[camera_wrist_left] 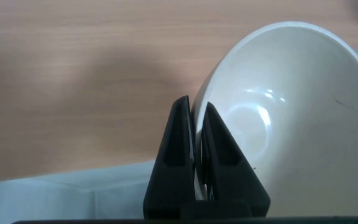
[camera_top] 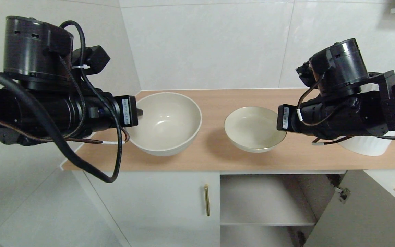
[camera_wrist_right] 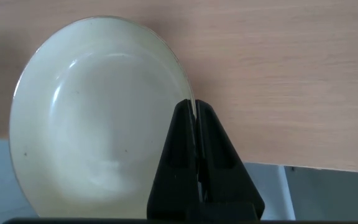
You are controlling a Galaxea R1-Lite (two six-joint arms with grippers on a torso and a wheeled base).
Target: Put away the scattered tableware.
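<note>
Check the left gripper point(camera_wrist_left: 196, 111) first: its two black fingers are pressed onto the rim of the large bowl point(camera_wrist_left: 291, 118), one finger outside the wall and one inside. The right gripper point(camera_wrist_right: 196, 109) pinches the rim of the small bowl point(camera_wrist_right: 98, 118) in the same way.

In the head view, the large bowl point(camera_top: 165, 123) sits at the tip of the left arm, on its side nearest that arm. The small bowl point(camera_top: 254, 128) sits at the tip of the right arm. Both bowls are cream, open side up, side by side and apart, over the wooden countertop point(camera_top: 218, 99). You cannot tell whether either base touches the wood.

A white container point(camera_top: 365, 146) stands on the countertop behind the right arm. Below the countertop, the cabinet point(camera_top: 149, 206) has one closed door with a brass handle point(camera_top: 206, 200). Beside it, an open bay shows a white shelf point(camera_top: 262, 200).
</note>
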